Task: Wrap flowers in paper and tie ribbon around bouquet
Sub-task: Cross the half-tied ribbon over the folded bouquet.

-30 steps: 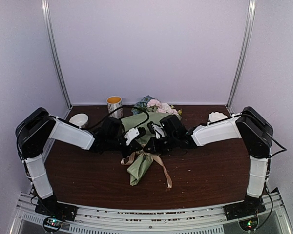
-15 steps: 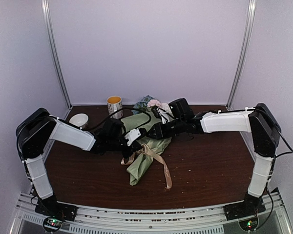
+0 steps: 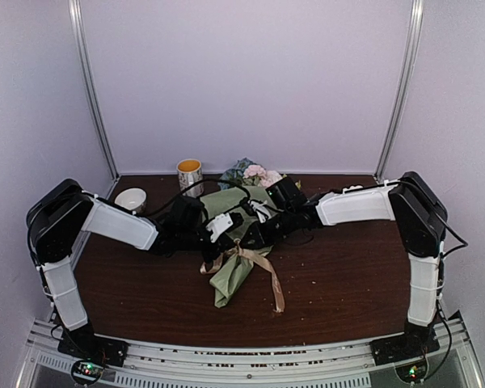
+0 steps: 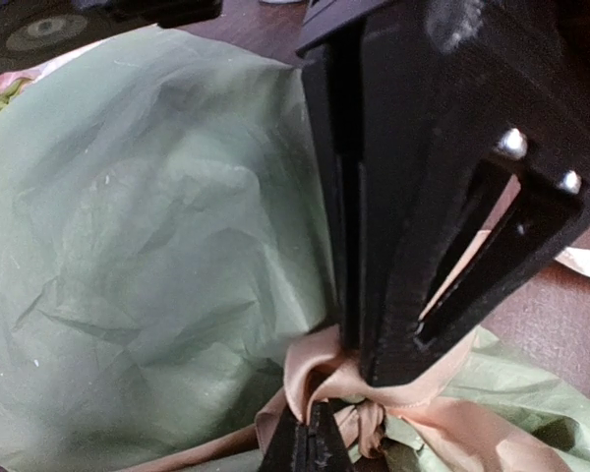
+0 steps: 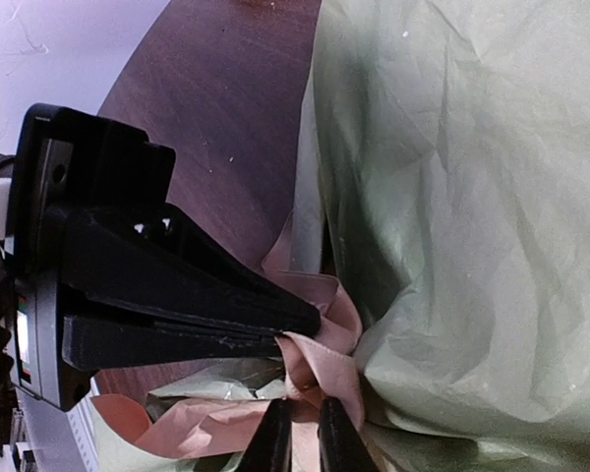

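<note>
Sage-green paper [image 4: 128, 246] wrapped the bouquet [image 3: 233, 271], which lay across the middle of the table [image 3: 347, 275] with its flowers [image 3: 259, 172] at the far end and its narrow end toward the arm bases. Your left gripper [image 4: 308, 442] was clamped tight on the ribbon [image 3: 263, 267] at the knot round the bouquet's waist, and your right gripper [image 5: 303, 438], tip to tip with it, had its fingers slightly open around a loop of the same ribbon. Loose ribbon tails trailed from the knot, the longest running along the table toward the near right.
</note>
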Controlling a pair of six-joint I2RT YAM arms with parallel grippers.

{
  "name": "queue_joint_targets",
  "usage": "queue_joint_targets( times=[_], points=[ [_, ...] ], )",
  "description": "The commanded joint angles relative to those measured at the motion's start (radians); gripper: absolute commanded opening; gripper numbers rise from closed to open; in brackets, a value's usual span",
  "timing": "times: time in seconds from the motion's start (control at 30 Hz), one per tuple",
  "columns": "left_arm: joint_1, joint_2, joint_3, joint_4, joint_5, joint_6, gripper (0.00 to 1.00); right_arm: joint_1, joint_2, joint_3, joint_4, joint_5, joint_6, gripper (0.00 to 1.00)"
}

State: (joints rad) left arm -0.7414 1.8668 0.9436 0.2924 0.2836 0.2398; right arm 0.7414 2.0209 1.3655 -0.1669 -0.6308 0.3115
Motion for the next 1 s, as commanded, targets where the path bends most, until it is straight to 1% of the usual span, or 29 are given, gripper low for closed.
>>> queue_joint_targets(
  times=[0.0,0.1,0.17,0.27,0.47,0.57,0.73,0.8,0.83,0.97],
  points=[
    [0.0,-0.014,-0.01,0.047,-0.004,0.007,0.0,0.004,-0.005,-0.015,0.029,0.006,0.0,0.15],
    [0.0,-0.015,-0.011,0.047,-0.005,0.007,0.0,-0.005,-0.01,-0.017,0.052,-0.013,0.02,0.24],
    [0.0,-0.016,-0.013,0.047,-0.004,0.006,0.0,-0.015,-0.021,-0.031,0.076,-0.007,0.041,0.26],
    [0.0,-0.021,-0.015,0.048,-0.003,0.005,0.0,-0.028,-0.038,-0.053,0.11,0.013,0.057,0.23],
    [0.0,-0.021,-0.016,0.047,-0.003,0.006,0.0,-0.022,-0.018,-0.051,0.112,0.015,0.067,0.15],
    [0.0,-0.021,-0.017,0.047,0.0,0.005,0.0,-0.015,-0.013,-0.06,0.132,0.008,0.077,0.15],
    [0.0,-0.021,-0.016,0.047,-0.003,0.004,0.0,-0.007,0.0,-0.038,0.119,0.006,0.069,0.2],
    [0.0,-0.022,-0.015,0.047,-0.003,0.004,0.0,-0.004,0.012,-0.032,0.116,0.005,0.069,0.2],
    [0.0,-0.021,-0.015,0.047,-0.003,0.003,0.0,-0.002,0.019,-0.029,0.114,0.006,0.069,0.19],
    [0.0,-0.021,-0.016,0.047,0.0,0.005,0.0,0.006,0.032,-0.01,0.088,0.001,0.052,0.13]
  ],
)
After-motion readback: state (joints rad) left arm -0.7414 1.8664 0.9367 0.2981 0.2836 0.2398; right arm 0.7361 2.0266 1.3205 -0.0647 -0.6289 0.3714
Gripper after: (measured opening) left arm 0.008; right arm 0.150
